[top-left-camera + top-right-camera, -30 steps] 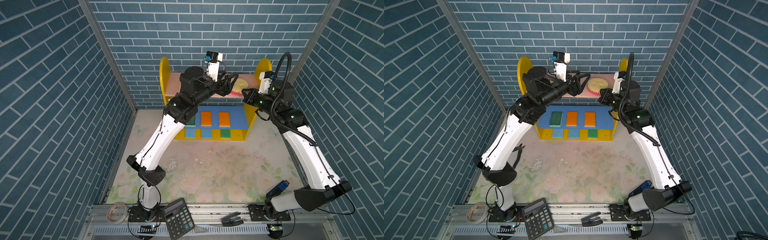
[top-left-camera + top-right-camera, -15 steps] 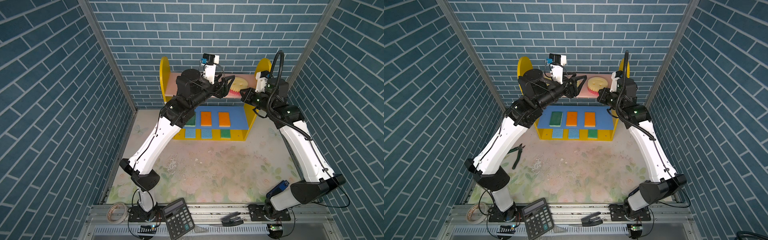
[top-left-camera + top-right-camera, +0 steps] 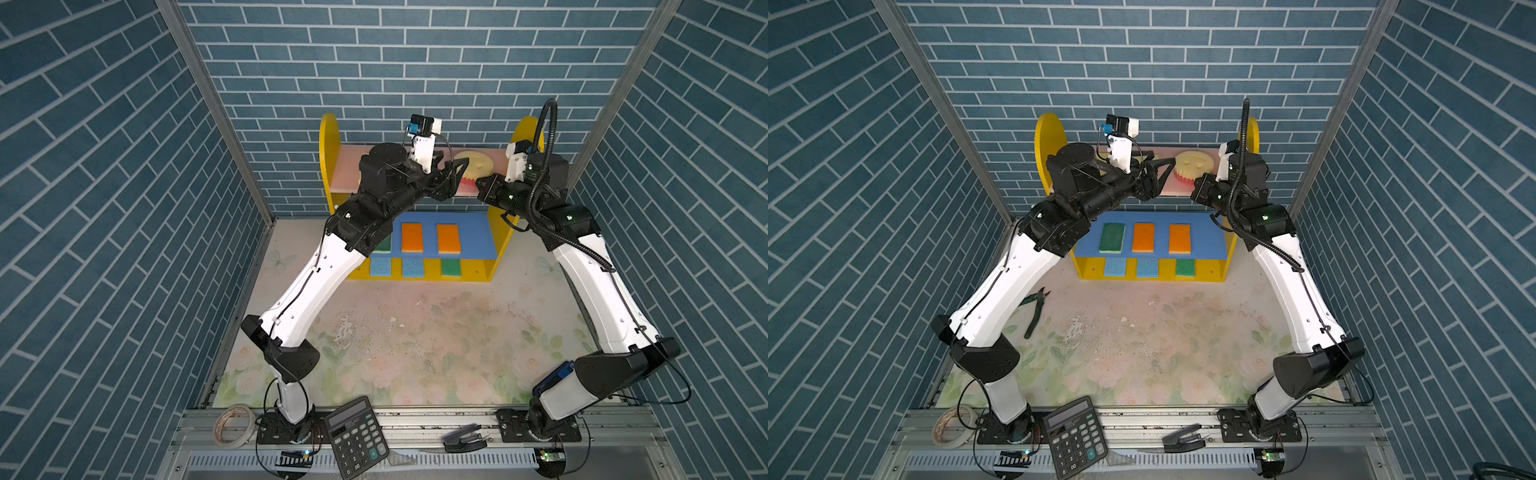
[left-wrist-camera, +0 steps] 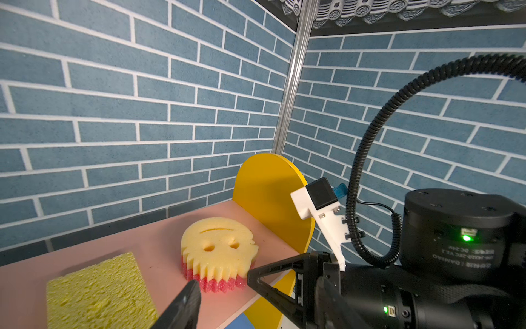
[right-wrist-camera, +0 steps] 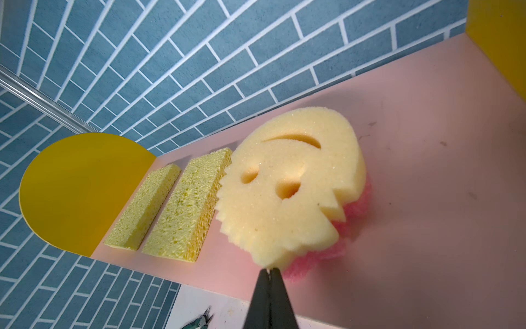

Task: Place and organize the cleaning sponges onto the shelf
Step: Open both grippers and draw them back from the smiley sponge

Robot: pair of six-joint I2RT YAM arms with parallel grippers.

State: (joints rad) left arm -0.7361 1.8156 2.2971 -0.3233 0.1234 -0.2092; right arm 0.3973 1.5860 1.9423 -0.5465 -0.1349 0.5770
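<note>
Bg is blue brick-pattern walls (image 3: pixel 374 54) on 3 sides w/ white grout lines, plus silver metal posts (image 3: pixel 218 112) in both back corners. The surface (image 3: pixel 436 353) has a faded floral print, kinda scuffed mid-way. Metal rail (image 3: pixel 419 417) along the front, lighting's pretty even.

Yellow smiley sponge (image 5: pixel 287 185), pink underside, on pink shelf (image 5: pixel 427 199).

Bright even light, soft shadows, wide-angle edge bending, blurred near foreground
</note>
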